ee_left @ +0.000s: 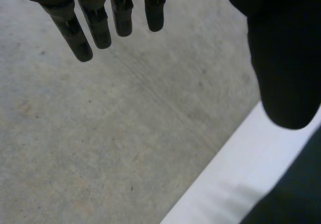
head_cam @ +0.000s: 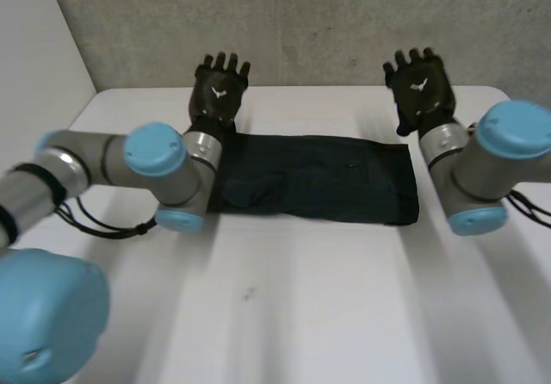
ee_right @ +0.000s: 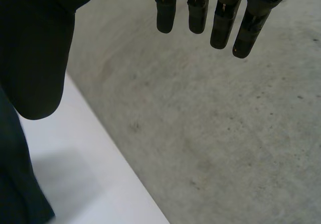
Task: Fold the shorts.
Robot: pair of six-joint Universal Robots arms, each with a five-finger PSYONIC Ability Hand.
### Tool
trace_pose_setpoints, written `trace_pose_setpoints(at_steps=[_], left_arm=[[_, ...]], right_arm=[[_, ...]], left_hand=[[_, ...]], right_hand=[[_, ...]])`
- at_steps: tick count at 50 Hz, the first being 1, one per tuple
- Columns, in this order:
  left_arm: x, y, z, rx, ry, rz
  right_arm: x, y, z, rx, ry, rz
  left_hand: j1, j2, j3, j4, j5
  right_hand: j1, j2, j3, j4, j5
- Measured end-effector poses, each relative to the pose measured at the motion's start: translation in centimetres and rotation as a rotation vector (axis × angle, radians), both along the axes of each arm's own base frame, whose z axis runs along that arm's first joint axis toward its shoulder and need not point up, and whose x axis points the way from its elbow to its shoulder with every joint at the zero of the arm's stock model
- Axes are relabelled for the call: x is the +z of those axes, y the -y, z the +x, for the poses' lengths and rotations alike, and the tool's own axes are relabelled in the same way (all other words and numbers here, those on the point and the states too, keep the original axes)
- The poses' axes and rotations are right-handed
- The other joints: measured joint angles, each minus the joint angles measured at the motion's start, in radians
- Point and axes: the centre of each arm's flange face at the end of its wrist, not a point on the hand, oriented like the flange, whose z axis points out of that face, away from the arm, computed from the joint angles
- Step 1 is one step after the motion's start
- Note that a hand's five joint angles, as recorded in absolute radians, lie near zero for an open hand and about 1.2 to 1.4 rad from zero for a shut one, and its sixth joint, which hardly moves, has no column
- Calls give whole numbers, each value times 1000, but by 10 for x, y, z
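Observation:
Dark shorts (head_cam: 318,180) lie flat as a wide folded strip across the far half of the white table (head_cam: 301,298). My left hand (head_cam: 219,89) is raised above the strip's far left corner, fingers straight and spread, holding nothing. My right hand (head_cam: 419,87) is raised above the far right corner, also open and empty. In the left wrist view, straight fingers (ee_left: 95,23) and the thumb (ee_left: 283,58) point past the table's far edge, with a corner of the shorts (ee_left: 296,194) below. The right wrist view has my fingers (ee_right: 220,18) straight and the shorts' edge (ee_right: 17,184) beside the thumb.
A grey concrete wall (head_cam: 301,22) rises right behind the table's far edge (head_cam: 318,88). A white panel (head_cam: 34,57) stands at the left. Both arms reach over the table's sides, the left forearm (head_cam: 155,164) lying over the shorts' left end.

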Motion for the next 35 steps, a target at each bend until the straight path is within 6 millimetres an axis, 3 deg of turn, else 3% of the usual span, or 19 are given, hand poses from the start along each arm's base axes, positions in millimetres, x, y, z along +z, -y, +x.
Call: trace_pose_setpoints(at_steps=[2, 5, 9, 12, 13, 21, 27, 30, 31, 35], left_arm=[[25, -13, 11, -14, -56, 40], [41, -27, 24, -20, -98, 92], [53, -55, 49, -21, -158, 226], [52, -71, 61, -16, -178, 310], [47, -86, 70, -8, -190, 391], [16, -129, 92, 30, -172, 648], [7, -143, 97, 38, -157, 697], [7, -143, 97, 38, -158, 690], [7, -143, 97, 38, -159, 684], [8, -142, 97, 38, -163, 670]], right_arm=[[18, -15, -6, 16, 69, 52], [30, -39, -14, 33, 137, 179], [21, -66, -25, 34, 164, 418], [12, -76, -31, 26, 166, 535], [2, -84, -36, 20, 165, 635], [-38, -76, -39, 21, 167, 707], [-68, -61, -37, 15, 149, 685], [-75, -56, -38, 5, 138, 677], [-77, -52, -41, -13, 131, 665], [-70, -45, -51, -56, 129, 637]], left_hand=[[0, 0, 0, 0, 0], [0, 0, 0, 0, 0], [0, 0, 0, 0, 0], [0, 0, 0, 0, 0], [0, 0, 0, 0, 0], [0, 0, 0, 0, 0], [0, 0, 0, 0, 0], [0, 0, 0, 0, 0], [0, 0, 0, 0, 0], [0, 0, 0, 0, 0]], right_hand=[[0, 0, 0, 0, 0], [0, 0, 0, 0, 0], [0, 0, 0, 0, 0], [0, 1, 2, 0, 0], [11, 16, 15, 11, 12], [249, 311, 318, 298, 269], [409, 477, 481, 464, 428], [489, 572, 576, 559, 516], [667, 926, 910, 920, 833], [701, 936, 941, 957, 858]])
